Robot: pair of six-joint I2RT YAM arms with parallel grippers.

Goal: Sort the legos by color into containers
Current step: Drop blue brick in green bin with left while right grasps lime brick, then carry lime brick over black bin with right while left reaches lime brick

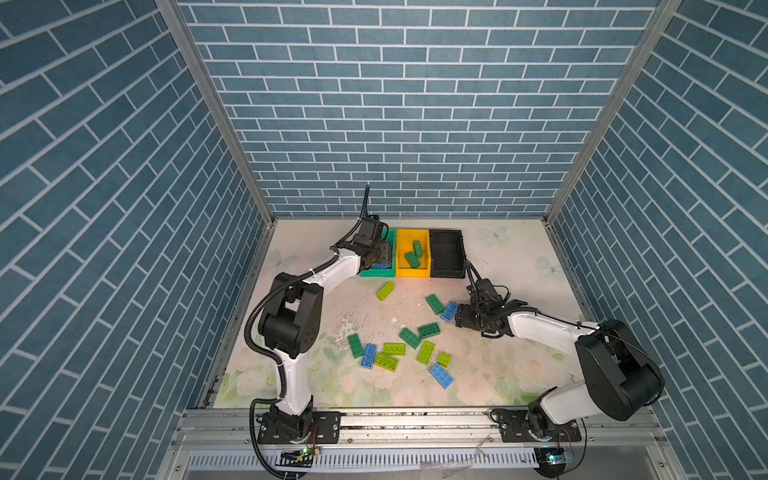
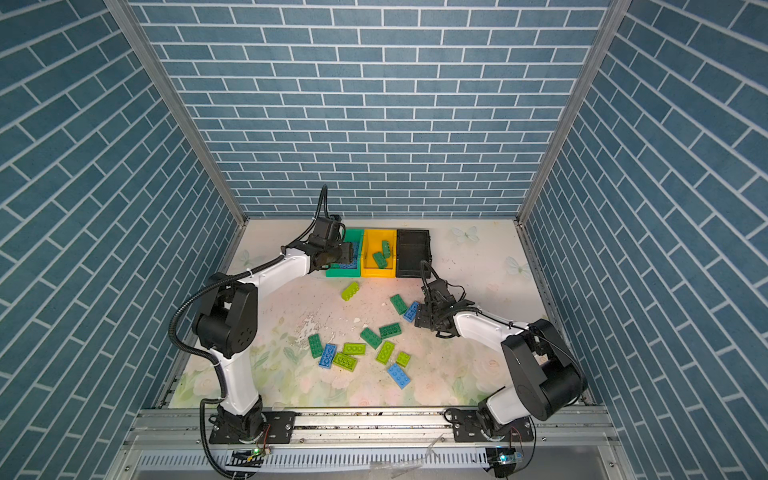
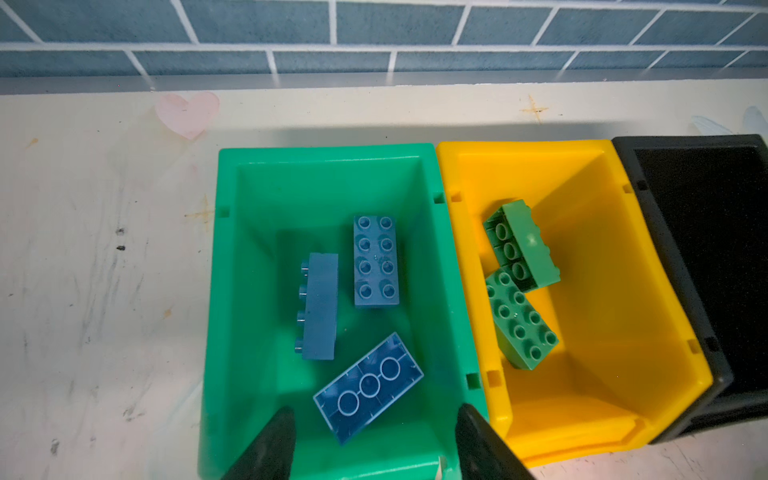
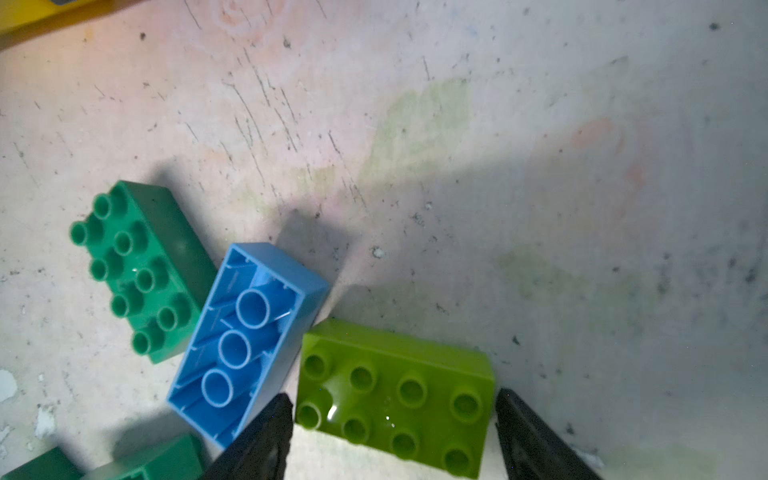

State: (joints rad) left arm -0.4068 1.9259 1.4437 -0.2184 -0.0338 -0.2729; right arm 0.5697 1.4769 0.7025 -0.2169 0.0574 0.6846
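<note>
Both top views look steeply down from high above the 6 o'clock edge toward the back wall at 12, and they cover the whole table. The left wrist camera looks closely into the green bin and yellow bin at 12 o'clock. The right wrist camera sits very near the table around 3 o'clock, and the blue brick it sees also appears in both top views.

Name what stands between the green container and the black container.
The yellow container, holding two dark green legos; it shows in both top views and the left wrist view.
</note>
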